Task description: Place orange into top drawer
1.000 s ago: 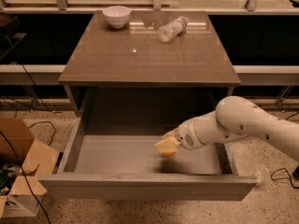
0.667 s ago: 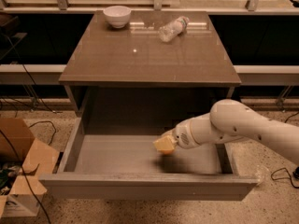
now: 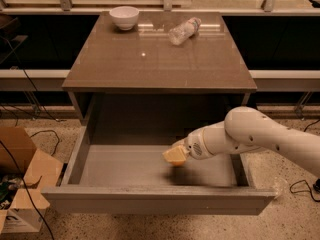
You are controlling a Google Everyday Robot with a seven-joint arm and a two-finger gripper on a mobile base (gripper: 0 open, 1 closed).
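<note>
The top drawer (image 3: 120, 166) is pulled wide open below the brown cabinet top, and its flat grey bottom shows. My gripper (image 3: 175, 155) is at the end of the white arm, which reaches in from the right. It hangs low inside the drawer, right of the middle, just above the bottom. Its tip looks pale yellow. The orange shows just under the gripper's tip.
A white bowl (image 3: 124, 17) stands at the back left of the cabinet top (image 3: 150, 64). A clear plastic bottle (image 3: 183, 30) lies at the back right. A cardboard box (image 3: 20, 179) and cables sit on the floor to the left.
The arm has shifted slightly to the left, and the gripper stays low inside the drawer. Nothing else has moved.
</note>
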